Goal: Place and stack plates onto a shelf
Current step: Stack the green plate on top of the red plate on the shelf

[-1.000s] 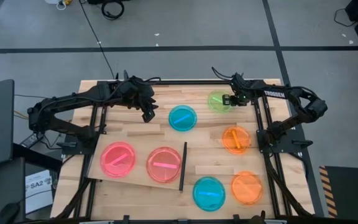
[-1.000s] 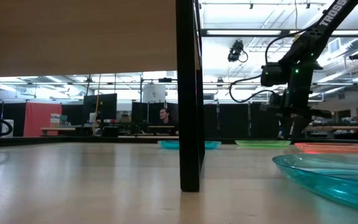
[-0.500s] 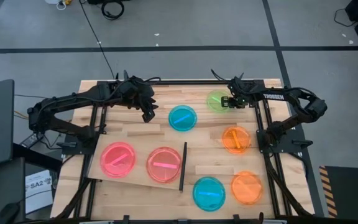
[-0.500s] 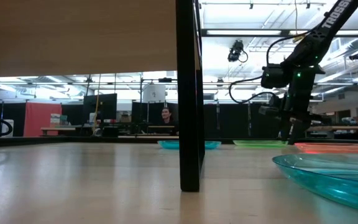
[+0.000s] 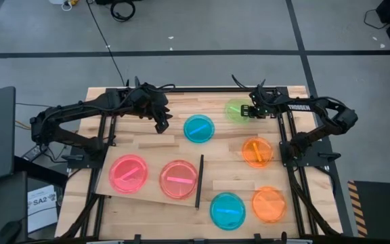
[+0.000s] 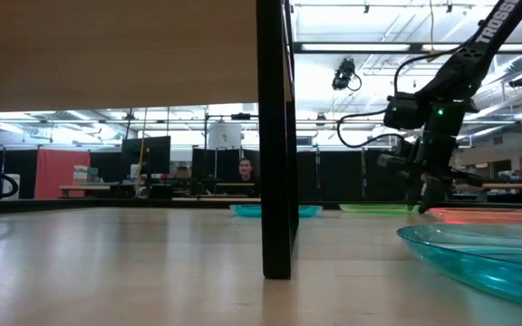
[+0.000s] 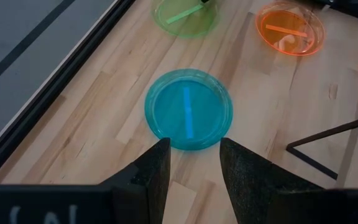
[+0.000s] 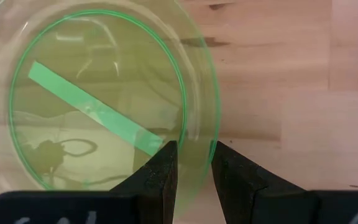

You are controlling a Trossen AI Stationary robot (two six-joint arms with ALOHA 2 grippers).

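Right gripper (image 8: pixel 191 163) straddles the green plate's (image 5: pixel 236 110) rim, upper right of the table.
Two pink plates (image 5: pixel 128 172) lie on the shelf (image 5: pixel 156 194), lower left; left gripper (image 7: pixel 193 168) hovers unclenched, empty.

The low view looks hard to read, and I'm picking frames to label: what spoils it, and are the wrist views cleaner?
Low view: the near blue plate is out of focus, the shelf's black strip blocks the middle, and ceiling lights glare. Right wrist view: the green plate mirrors overhead fixtures. Left wrist view: evenly lit, sharp on the other blue plate.
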